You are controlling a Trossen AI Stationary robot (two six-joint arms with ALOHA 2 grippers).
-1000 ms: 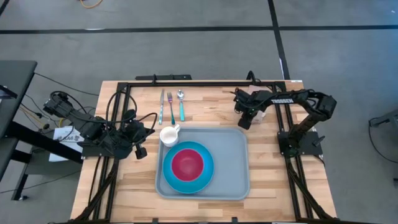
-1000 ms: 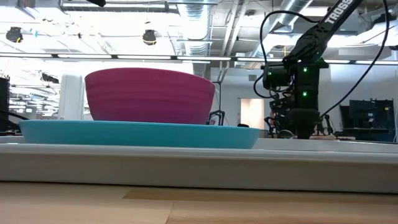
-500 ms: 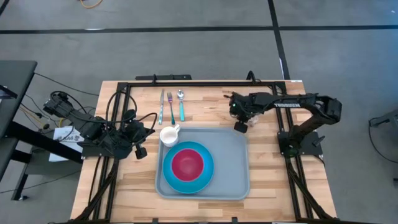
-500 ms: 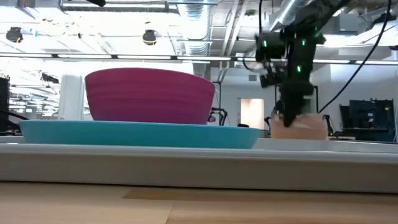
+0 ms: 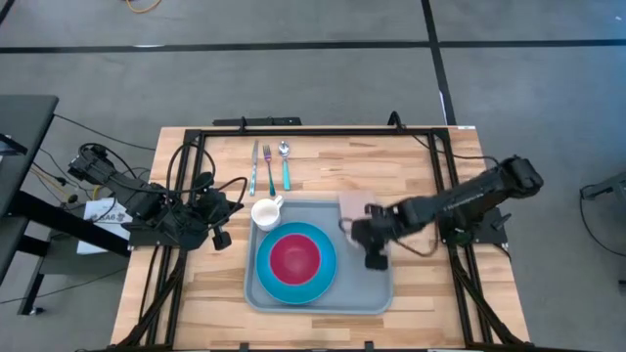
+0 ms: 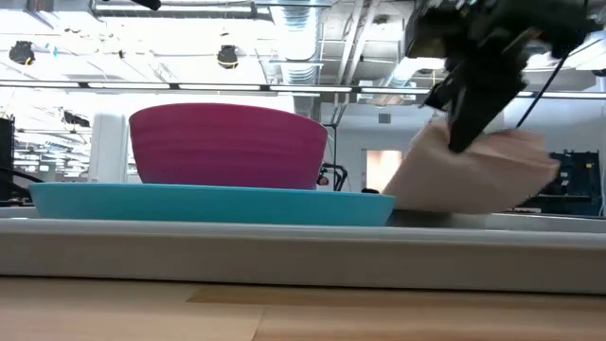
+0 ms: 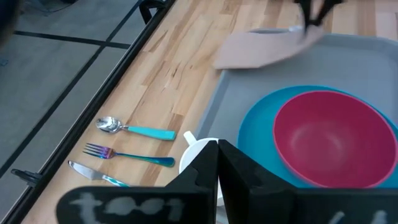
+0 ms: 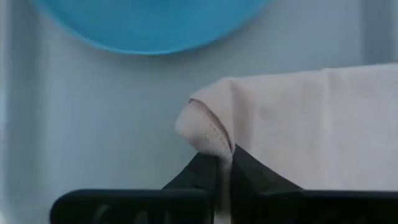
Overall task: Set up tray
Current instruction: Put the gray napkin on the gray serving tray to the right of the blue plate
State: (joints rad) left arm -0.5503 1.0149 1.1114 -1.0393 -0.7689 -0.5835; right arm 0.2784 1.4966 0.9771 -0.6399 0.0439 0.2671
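The grey-blue tray (image 5: 380,289) lies on the wooden table and carries a round blue plate (image 5: 269,279) with a pink bowl (image 5: 294,257) on it. My right gripper (image 5: 360,231) is over the tray's right part and is shut on a beige cloth napkin (image 5: 354,207). The napkin also shows in the low view (image 6: 473,180) and the left wrist view (image 7: 258,51). My left gripper (image 5: 221,233) waits shut and empty at the table's left, beside a white cup (image 5: 266,211) on the tray's far left corner. My right gripper pinches a bunched fold at the napkin's edge (image 8: 206,132) between its two fingers. The fingers (image 6: 466,128) come from above, slanting down. The napkin hangs spread out below them, and its lower part (image 6: 445,204) is just above the tray.
A knife (image 5: 254,161), a fork (image 5: 268,166) and a teal-handled spoon (image 5: 285,164) lie side by side on the wood beyond the tray. A black frame (image 5: 323,130) runs around the table's edges. Bare wood shows at the table's far right (image 5: 391,161).
My right gripper has gone from the table's far right toward the near edge and the left, out over the tray's right part. It has carried the napkin along. The napkin has left the wood and now hangs spread over the tray's right side.
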